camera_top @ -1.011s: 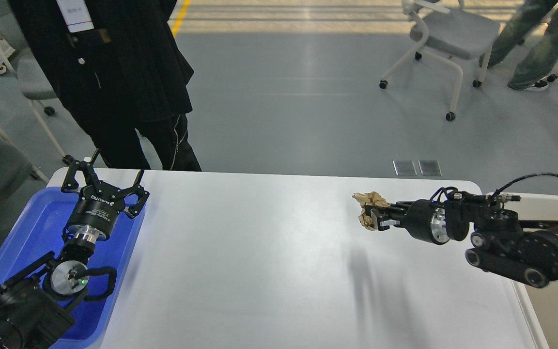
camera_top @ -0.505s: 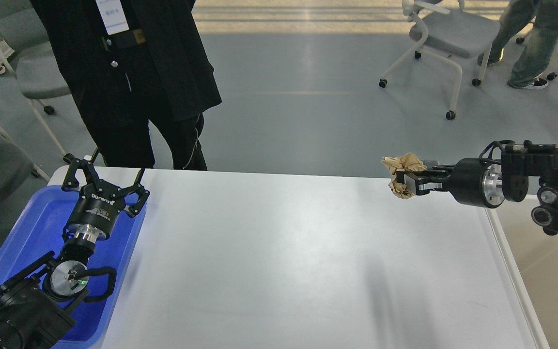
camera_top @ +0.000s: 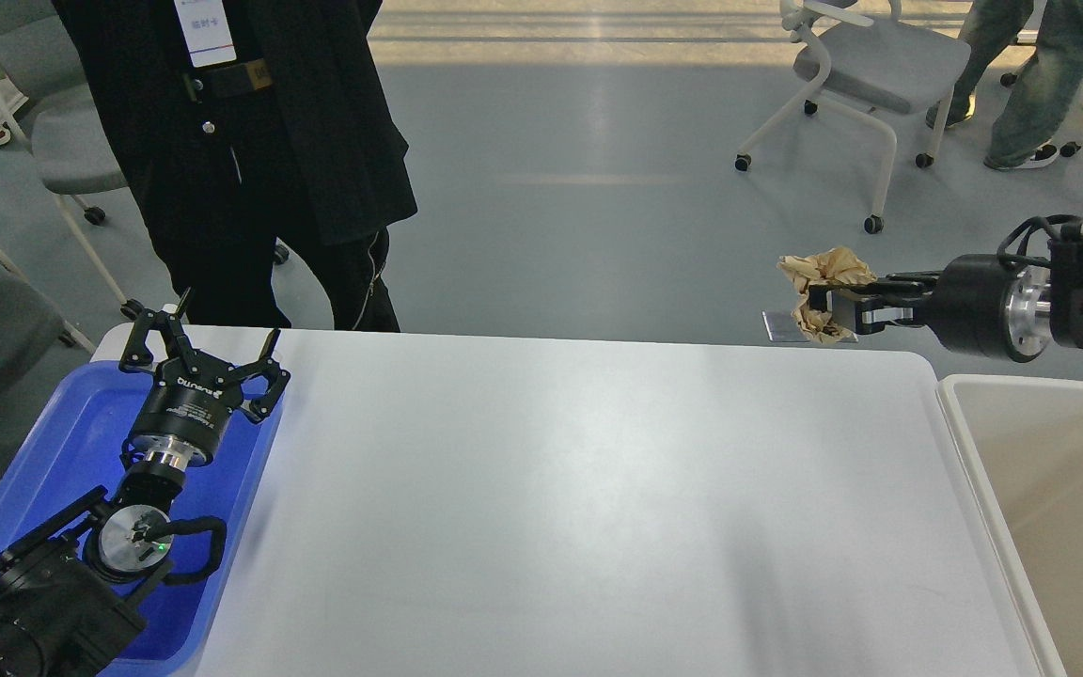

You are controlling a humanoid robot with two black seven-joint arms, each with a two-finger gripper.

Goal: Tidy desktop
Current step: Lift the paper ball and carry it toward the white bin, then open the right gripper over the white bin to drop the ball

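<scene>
Left arm: I see it coming in from the lower left corner, lying over the blue tray (camera_top: 53, 442).
Blue tray: it sits at the left end of the desktop, its right rim beside the white surface.
Desktop (camera_top: 579, 508): the white tabletop with rounded corners fills the middle of my view, from the tray on the left to the bin on the right.
Bin (camera_top: 1059, 489): beige-white, standing just beside the right edge of the desktop.
Left gripper (camera_top: 201, 350): its fingers are spread wide apart with nothing between them; it hangs over the far end of the tray.
Right gripper (camera_top: 833, 306): the arm reaches in from the right edge, held level; the fingers are closed on a crumpled brown paper wad (camera_top: 819, 282).
Paper wad: I read it as raised clear of the desktop, high over its right part, with grey floor behind it.
Person (camera_top: 250, 141): in black clothing, standing at the far left edge of the desktop.
Chair (camera_top: 871, 66): white, on castors, well beyond the table on the grey floor.
</scene>
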